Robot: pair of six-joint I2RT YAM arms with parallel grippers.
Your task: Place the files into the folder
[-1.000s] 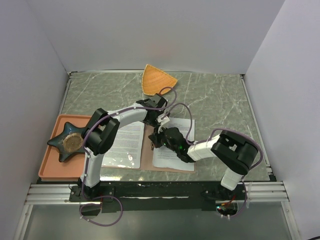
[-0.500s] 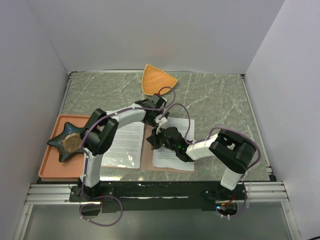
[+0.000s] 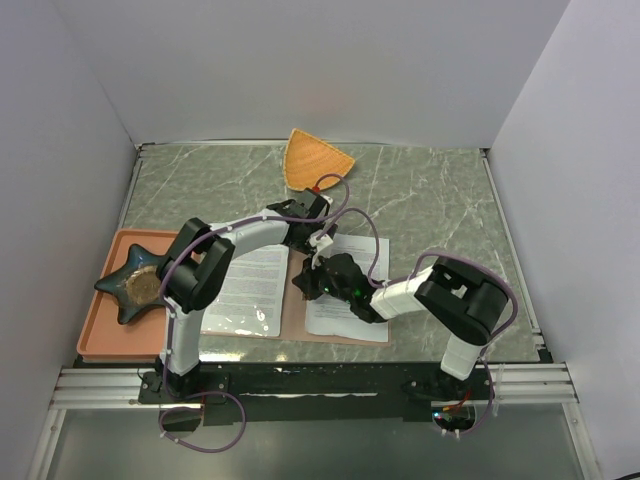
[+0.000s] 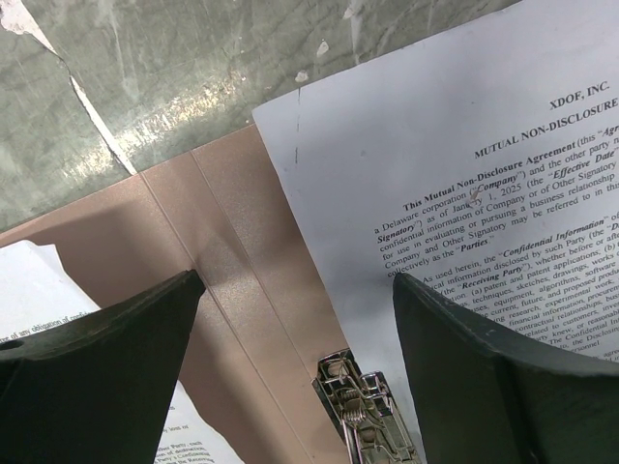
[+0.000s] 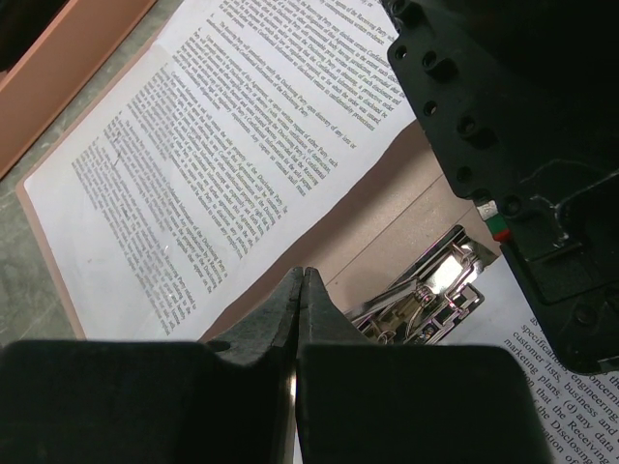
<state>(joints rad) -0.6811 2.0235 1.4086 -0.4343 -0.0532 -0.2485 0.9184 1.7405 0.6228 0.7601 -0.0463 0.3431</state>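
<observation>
The folder (image 3: 295, 312) lies open and flat near the table's front, reddish-brown, with a metal clip (image 4: 366, 408) by its spine. One of the files (image 3: 250, 288) rests on its left half and another (image 3: 346, 310) on its right half. My left gripper (image 4: 295, 280) hovers open over the spine just above the clip, nothing between its fingers; from above, the left gripper (image 3: 312, 250) is at the folder's top middle. My right gripper (image 5: 302, 275) is shut and empty, its tip low over the folder (image 5: 387, 217) beside the clip (image 5: 430, 290). In the top view the right gripper (image 3: 303, 285) sits close below the left one.
A salmon-orange tray (image 3: 100, 335) holding a dark star-shaped dish (image 3: 135, 283) stands at the left, just clear of the folder's side. An orange fan-shaped dish (image 3: 315, 160) lies at the back. White walls enclose the marbled table (image 3: 440, 210).
My left gripper's jaws have narrowed slightly but it has stayed in place. My right gripper has come down a little.
</observation>
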